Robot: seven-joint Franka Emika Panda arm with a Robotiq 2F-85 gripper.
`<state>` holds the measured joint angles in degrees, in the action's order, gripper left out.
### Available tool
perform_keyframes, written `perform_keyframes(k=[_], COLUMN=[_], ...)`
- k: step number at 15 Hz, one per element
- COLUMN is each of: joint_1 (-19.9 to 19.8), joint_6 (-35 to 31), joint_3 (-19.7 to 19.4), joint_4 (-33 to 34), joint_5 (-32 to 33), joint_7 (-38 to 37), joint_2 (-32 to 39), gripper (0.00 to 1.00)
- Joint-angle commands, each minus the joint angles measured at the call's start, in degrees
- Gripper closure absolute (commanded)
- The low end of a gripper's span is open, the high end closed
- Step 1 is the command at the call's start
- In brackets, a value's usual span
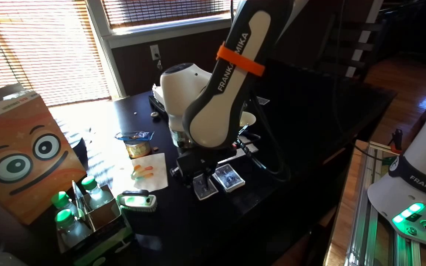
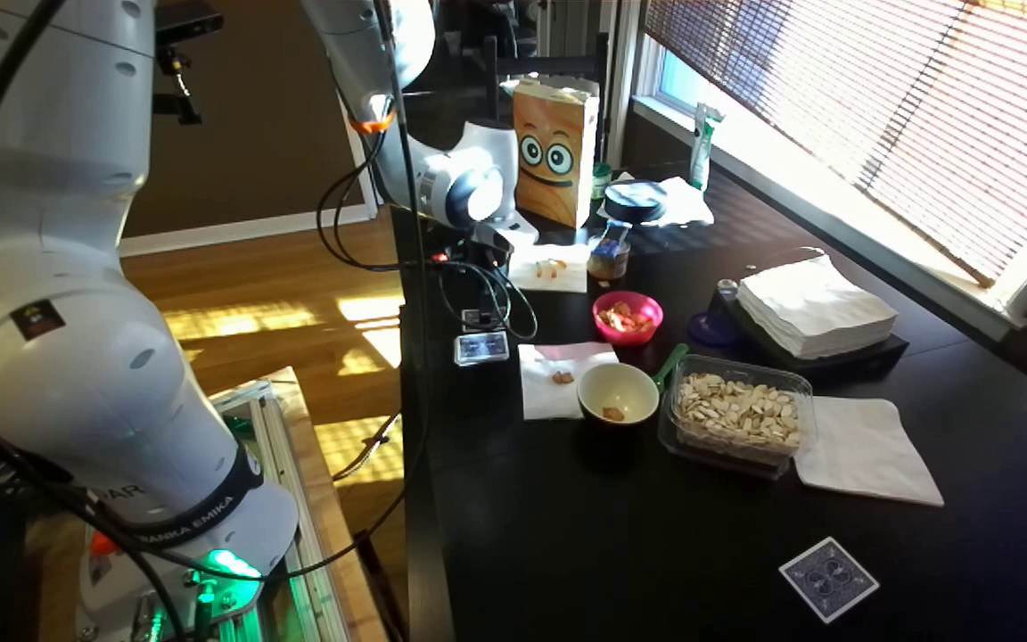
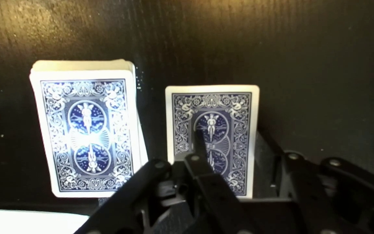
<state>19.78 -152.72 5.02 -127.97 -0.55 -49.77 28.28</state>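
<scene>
In the wrist view my gripper (image 3: 231, 138) comes in from the bottom, its jaws apart over a single face-down blue playing card (image 3: 213, 104). The left finger (image 3: 201, 144) reaches across the middle of the card's back, and the other finger stands along the card's right edge. Whether either tip touches the card I cannot tell. The lower left part of the card is hidden behind the left finger. To the left lies a thick deck (image 3: 88, 139) of the same cards, slightly fanned. An exterior view shows the card (image 1: 204, 187) under the gripper, beside the deck (image 1: 229, 177).
Near the gripper are a napkin (image 1: 157, 181) with coloured pieces, a brush (image 1: 137, 201) and a bottle carton (image 1: 104, 214). Further off stand a pink bowl (image 2: 628, 332), a white bowl (image 2: 618, 383) and a seed tub (image 2: 736, 419). Another card (image 2: 829, 579) lies apart. Cables (image 2: 513, 303) hang by the wrist.
</scene>
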Motion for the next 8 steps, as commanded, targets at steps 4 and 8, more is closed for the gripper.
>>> perform_keyframes(k=[4, 8], joint_1=[1.1, 1.3], joint_6=[0.1, 0.3], joint_3=[-1.2, -1.7], joint_4=[0.2, -0.1], joint_5=[-0.6, -0.3], joint_7=[-0.5, -0.8], joint_2=[-0.2, -0.6], gripper=[0.59, 0.32])
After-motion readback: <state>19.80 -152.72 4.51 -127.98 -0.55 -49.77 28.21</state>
